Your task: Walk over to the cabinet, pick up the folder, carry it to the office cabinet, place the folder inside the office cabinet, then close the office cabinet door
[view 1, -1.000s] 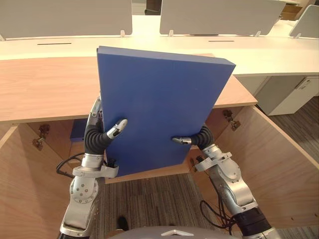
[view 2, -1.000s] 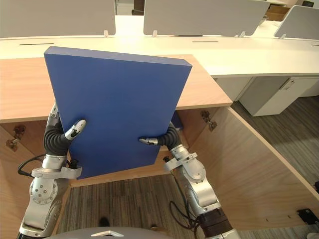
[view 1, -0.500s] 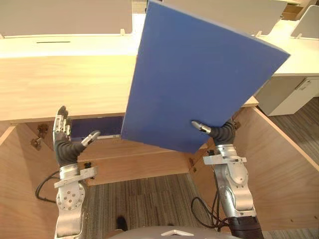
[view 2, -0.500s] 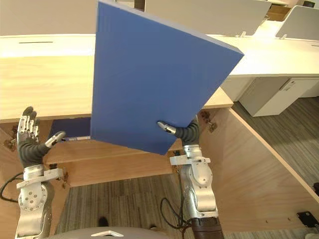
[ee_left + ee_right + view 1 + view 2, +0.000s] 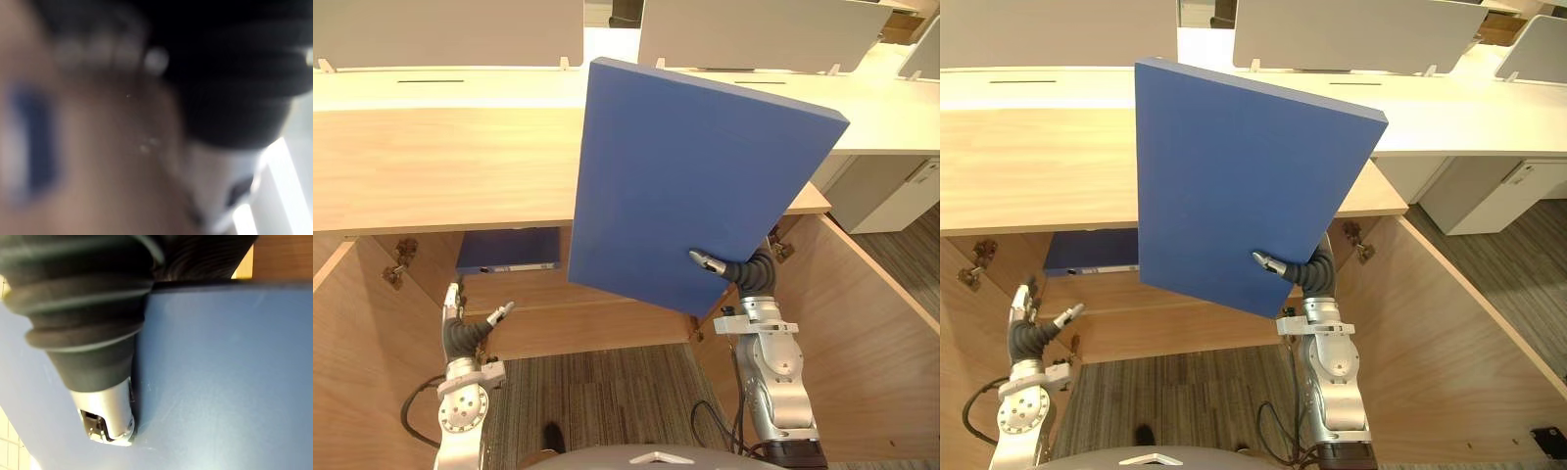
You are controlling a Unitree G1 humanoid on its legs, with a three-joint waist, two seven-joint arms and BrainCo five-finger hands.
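While right hand (image 5: pixel 713 263) grips folder (image 5: pixel 695 186), left hand (image 5: pixel 460 328) dropped.

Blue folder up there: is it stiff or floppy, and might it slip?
Probably stiff: the blue folder shows flat faces and straight edges though gripped only near its lower edge. Likely fairly light, since the right hand alone carries it. It may pivot or slip, being tilted, smooth-looking and pinched far from its middle.

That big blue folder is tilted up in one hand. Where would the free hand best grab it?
Grip the folder by its long left edge, low down, coming from the robot's left. The right hand pinches it near its lower right corner, so that bare edge opposite would likely balance it; the open left hand hangs low on that side.
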